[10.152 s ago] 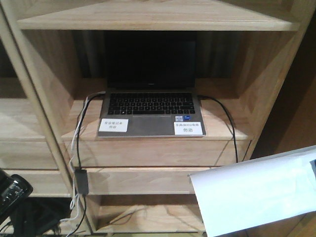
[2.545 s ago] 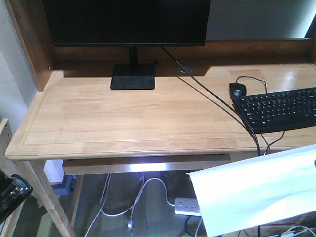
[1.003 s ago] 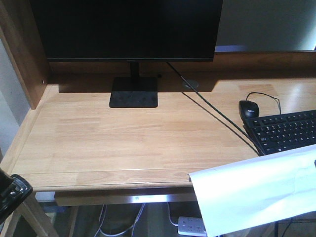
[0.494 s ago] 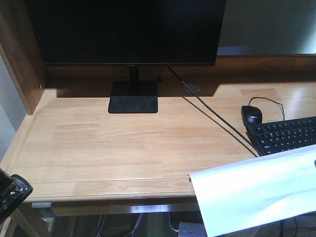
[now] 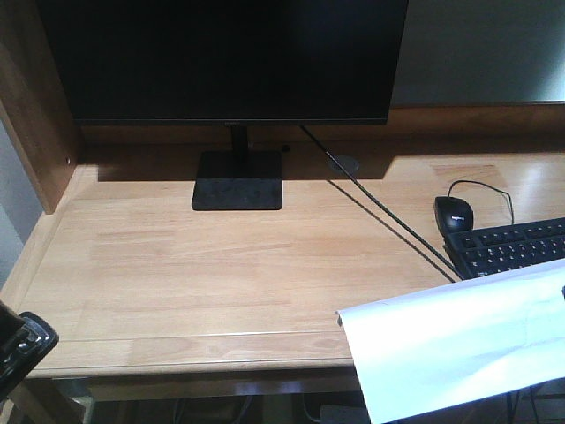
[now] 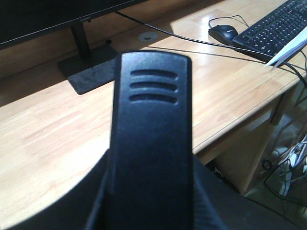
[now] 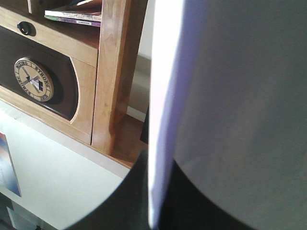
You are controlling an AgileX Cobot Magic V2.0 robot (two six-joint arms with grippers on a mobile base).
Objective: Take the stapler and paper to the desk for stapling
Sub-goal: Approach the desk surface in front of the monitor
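Both items are riding aloft. The desk [image 5: 221,265] is looming larger than moments ago: the base is closing in, placement pending. The paper [image 5: 459,344], clamped by the right gripper [image 7: 156,201], is hovering at the desk's near edge, long axis left-right. The stapler [image 6: 151,129], apparently pinched by the left gripper [image 6: 148,201], is pointing lengthwise toward the monitor [image 5: 221,53].

Black monitor [image 5: 221,57], wired mouse [image 5: 454,213] beside black keyboard [image 5: 512,247].

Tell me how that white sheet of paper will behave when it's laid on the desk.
Probably floppy: the paper, held in the air, shows a slight curl at its free corner. Likely very light, so it may slide on the smooth desk once released. Its edge could snag the keyboard.
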